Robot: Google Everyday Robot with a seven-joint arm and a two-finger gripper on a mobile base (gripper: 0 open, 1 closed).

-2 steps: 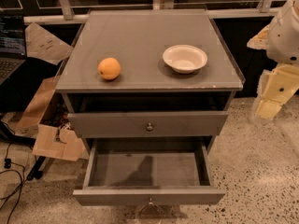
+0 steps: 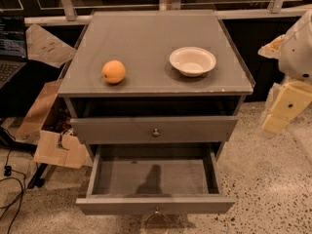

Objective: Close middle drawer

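The middle drawer (image 2: pixel 155 204) of the grey cabinet (image 2: pixel 156 33) is pulled far out toward me. Its inside is bare, and its small round knob sits at the centre of its front, at the picture's lower edge. The top drawer (image 2: pixel 156 129) above it has its front a little forward of the frame. The lowest drawer is out of view. My gripper (image 2: pixel 283 110) hangs on the white and cream arm at the right edge, to the right of the cabinet at about top-drawer height, well apart from the middle drawer.
An orange (image 2: pixel 113 71) and a white bowl (image 2: pixel 192 61) sit on the cabinet top. Cardboard pieces (image 2: pixel 56 147), cables and a laptop (image 2: pixel 10 48) lie to the left. Speckled floor (image 2: pixel 263 179) stretches to the right.
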